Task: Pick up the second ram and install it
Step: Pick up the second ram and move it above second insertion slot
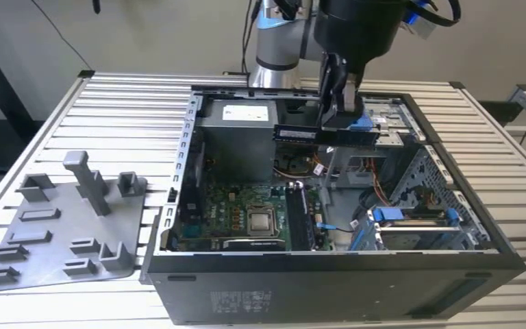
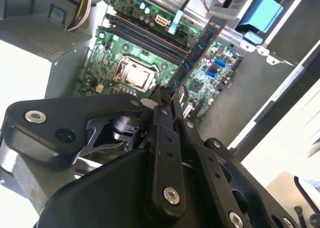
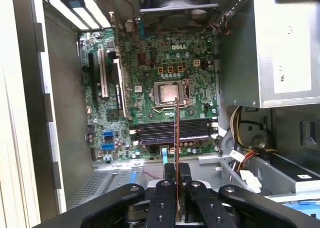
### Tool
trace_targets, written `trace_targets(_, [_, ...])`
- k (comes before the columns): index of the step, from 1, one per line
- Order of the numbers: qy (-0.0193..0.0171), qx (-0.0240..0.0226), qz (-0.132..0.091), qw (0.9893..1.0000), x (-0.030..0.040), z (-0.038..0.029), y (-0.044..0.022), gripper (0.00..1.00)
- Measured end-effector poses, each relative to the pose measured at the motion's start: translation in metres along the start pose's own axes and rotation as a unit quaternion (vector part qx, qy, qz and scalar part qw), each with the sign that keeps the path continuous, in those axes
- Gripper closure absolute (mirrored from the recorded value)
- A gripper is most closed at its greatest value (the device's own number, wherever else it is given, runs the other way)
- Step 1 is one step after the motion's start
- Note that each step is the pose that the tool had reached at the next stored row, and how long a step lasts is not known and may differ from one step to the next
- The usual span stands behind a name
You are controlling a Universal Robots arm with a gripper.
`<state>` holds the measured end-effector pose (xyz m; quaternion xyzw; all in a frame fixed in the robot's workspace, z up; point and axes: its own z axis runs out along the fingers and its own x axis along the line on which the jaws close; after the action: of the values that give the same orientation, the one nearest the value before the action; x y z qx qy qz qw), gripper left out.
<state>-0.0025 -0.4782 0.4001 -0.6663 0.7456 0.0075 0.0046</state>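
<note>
One arm, one open computer case (image 1: 336, 281), one motherboard (image 3: 150, 72) inside it, and one grey holder tray (image 1: 62, 240) on the table (image 1: 126, 103) at the exterior view's left. The single second ram (image 1: 322, 135) is clamped between the fingers of the pincer (image 3: 176, 188). It juts out past the fingertips, its long edge level, in the air above the motherboard and apart from the memory slots (image 3: 170, 130). The arm stands over the case, pincer pointing down into it.
</note>
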Motion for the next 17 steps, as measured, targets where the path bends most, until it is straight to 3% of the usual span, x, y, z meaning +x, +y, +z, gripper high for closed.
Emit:
trace_targets(12, [0.0,0.0,0.0,1.0,-0.0429,0.0014,0.0058,0.85])
trace_targets(17, [0.0001,0.0,0.0,1.0,-0.0463,0.0015,0.0062,0.85])
